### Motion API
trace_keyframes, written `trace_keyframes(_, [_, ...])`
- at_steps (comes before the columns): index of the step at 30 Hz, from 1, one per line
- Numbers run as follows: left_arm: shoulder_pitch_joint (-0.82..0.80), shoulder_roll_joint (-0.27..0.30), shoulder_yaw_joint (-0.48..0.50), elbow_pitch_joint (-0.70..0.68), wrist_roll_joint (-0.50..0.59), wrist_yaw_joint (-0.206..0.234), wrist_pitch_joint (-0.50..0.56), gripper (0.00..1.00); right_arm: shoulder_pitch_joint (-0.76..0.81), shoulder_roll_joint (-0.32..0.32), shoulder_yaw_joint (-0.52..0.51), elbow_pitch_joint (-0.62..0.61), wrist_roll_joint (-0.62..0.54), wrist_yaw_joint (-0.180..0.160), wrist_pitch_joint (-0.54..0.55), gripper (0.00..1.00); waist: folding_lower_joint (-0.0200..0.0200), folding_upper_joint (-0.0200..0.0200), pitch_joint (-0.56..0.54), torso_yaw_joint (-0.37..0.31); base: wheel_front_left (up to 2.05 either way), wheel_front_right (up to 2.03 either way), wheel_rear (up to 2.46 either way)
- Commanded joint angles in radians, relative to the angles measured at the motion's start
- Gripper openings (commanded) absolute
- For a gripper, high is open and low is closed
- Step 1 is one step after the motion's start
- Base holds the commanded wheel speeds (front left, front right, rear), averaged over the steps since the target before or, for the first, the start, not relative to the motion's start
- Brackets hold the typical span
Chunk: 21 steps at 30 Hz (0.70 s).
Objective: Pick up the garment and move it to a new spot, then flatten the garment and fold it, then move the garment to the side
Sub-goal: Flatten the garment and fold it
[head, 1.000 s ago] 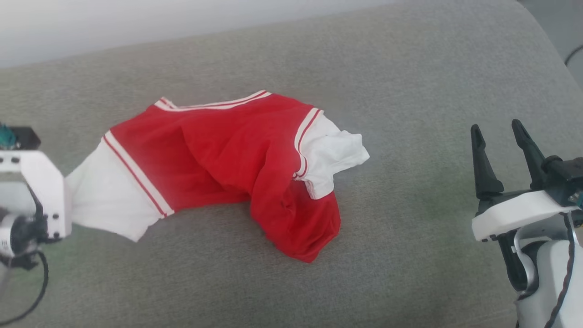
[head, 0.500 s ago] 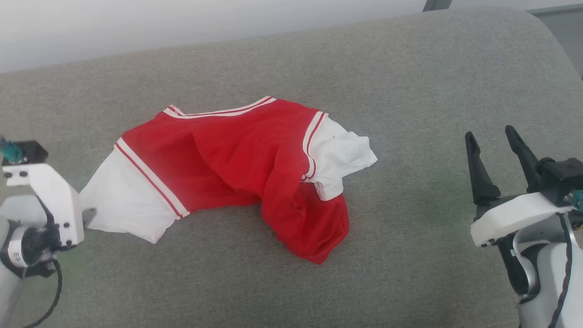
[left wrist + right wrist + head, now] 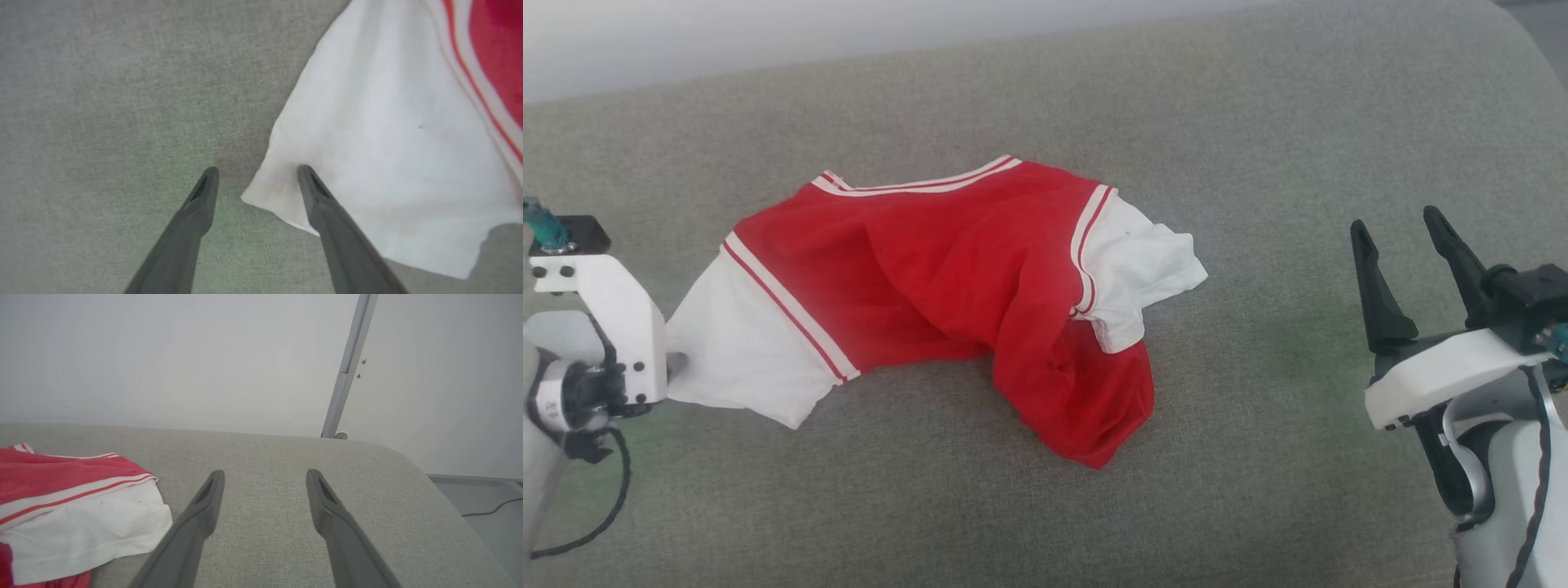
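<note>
While the garment (image 3: 947, 278) lies crumpled mid-worktop (image 3: 1258, 122), its white sleeve corner sits between the spread-open fingers of the left tool (image 3: 257, 171), one finger over the cloth; the right tool (image 3: 1392, 219), likewise open, hovers well apart rightward.

Grey woven upholstered surface (image 3: 1258, 122) with a crumpled red, white-sleeved garment (image 3: 947, 269) directly on it, near centre.

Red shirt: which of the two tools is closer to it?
Left. The left tool is open at a white sleeve corner of the red shirt; the right tool sits apart beyond the other sleeve.
</note>
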Motion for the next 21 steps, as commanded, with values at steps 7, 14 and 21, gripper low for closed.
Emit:
trace_keyframes(7, [-0.029,-0.087,-0.035,0.11,-0.012,-0.041,-0.001,1.0,-0.023,-0.024,0.039,-0.004,0.041,-0.001,0.035,1.0,0.0001,0.0,0.041,0.001,0.0,0.0,0.0])
trace_keyframes(14, [-0.075,-0.143,-0.057,0.171,-0.006,-0.119,-0.048,0.0,-0.057,-0.065,0.131,0.016,0.146,-0.001,0.154,1.0,0.0001,0.0,0.054,0.041,0.0,0.0,0.0])
trace_keyframes(21, [-0.151,-0.197,-0.088,0.219,0.019,-0.172,-0.095,0.0,-0.135,-0.141,0.231,0.061,0.249,-0.001,0.341,1.0,0.0001,0.0,0.079,0.111,0.0,0.0,0.0])
